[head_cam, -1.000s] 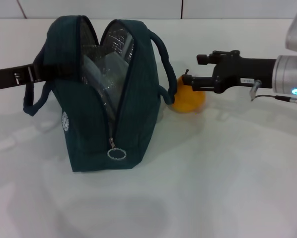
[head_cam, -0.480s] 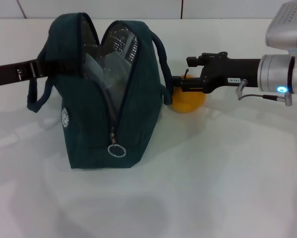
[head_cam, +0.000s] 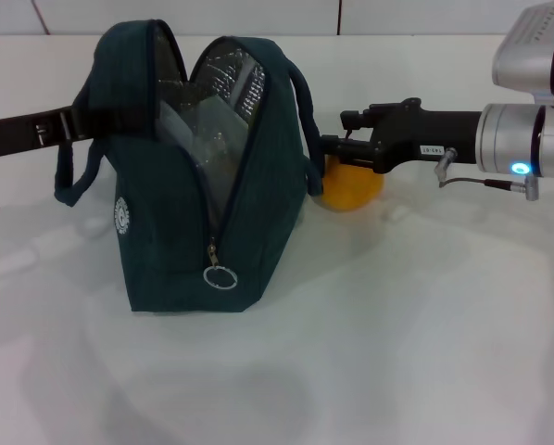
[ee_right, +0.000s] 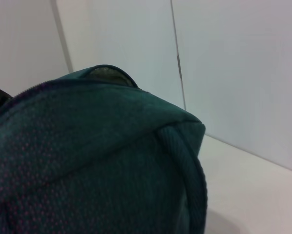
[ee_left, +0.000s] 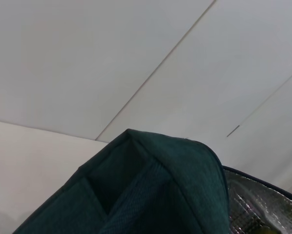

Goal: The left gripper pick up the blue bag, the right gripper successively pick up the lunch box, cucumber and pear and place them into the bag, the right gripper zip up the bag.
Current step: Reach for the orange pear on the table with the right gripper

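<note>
We see the blue bag [head_cam: 203, 176] standing upright on the white bench [head_cam: 397, 352], its mouth gaping open at the top so the silver lining [head_cam: 223, 88] shows. The zip runs down the near end to a ring pull [head_cam: 220, 276] hanging low on the seam, and a small round white logo [head_cam: 121, 214] sits on the side panel.

The left gripper [head_cam: 73, 123] reaches in from the left and meets the bag's upper side by one loop handle [head_cam: 71, 176]; whether its jaws are apart or clamped we cannot tell, as the fabric hides them. Its wrist camera looks straight onto the bag's teal top edge [ee_left: 151, 180] with a sliver of foil beside it.

On the other side, the right gripper [head_cam: 331, 150] stretches in level from the right, tip right at the bag's far handle [head_cam: 303, 111]. The pear [head_cam: 351, 190] sits on the bench just below those jaws, tucked against the bag. These jaws are apart. Its wrist view is filled with teal fabric [ee_right: 87, 165].
</note>
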Controlling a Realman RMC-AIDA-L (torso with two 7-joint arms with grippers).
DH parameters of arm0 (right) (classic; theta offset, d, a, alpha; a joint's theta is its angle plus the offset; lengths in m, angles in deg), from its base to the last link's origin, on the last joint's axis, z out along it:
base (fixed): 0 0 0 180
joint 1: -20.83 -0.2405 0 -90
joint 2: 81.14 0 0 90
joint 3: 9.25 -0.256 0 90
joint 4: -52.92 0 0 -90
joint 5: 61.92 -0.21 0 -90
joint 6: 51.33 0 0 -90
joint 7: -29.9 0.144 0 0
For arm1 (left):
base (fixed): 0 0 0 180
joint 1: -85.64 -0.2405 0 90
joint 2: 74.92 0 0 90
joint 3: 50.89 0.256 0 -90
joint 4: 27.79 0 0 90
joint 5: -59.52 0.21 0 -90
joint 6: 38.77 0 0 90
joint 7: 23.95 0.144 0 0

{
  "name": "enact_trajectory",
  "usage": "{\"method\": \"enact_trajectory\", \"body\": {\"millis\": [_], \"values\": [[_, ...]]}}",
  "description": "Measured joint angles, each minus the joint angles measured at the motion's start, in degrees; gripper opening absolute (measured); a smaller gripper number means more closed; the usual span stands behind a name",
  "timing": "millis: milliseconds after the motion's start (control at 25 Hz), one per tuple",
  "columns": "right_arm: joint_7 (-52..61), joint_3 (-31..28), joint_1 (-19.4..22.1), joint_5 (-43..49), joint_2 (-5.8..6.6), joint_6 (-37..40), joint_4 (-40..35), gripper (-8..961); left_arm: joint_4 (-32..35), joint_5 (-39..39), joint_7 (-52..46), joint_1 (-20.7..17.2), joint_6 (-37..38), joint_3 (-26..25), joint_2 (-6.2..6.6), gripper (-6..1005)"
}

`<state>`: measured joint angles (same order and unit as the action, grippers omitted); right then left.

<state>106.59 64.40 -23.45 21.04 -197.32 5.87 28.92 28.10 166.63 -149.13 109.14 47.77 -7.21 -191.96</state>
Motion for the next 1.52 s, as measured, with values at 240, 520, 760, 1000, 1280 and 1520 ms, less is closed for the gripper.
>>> {"method": "enact_trajectory", "body": {"millis": [240,520,760,1000,1280,1520], "values": [[-0.04,0.0,-0.11,-0.03,0.0,0.28,0.25,475,-0.4,-0.05,0.09,0.23,0.0,0.0,-0.1,40],[-0.61,0.03,-0.52,-0.67,0.0,0.14,1.65,432,-0.43,-0.06,0.11,0.23,0.02,0.0,-0.15,40],[-1.52,0.08,-0.6,-0.78,0.0,-0.11,1.77,426,-0.43,-0.06,0.11,0.33,0.02,0.0,-0.05,40],[-1.96,0.08,-1.19,-2.06,0.0,-0.17,2.36,422,-0.44,0.05,0.18,0.4,0.0,0.0,-0.09,40],[-3.54,0.08,-3.41,-3.98,0.0,-0.16,5.51,423,-0.43,0.2,0.28,0.36,-0.07,0.0,-0.2,40],[-3.57,0.08,-3.44,-3.98,0.0,0.08,5.91,423,-0.48,0.1,0.29,0.39,-0.25,0.0,-0.21,40]]}}
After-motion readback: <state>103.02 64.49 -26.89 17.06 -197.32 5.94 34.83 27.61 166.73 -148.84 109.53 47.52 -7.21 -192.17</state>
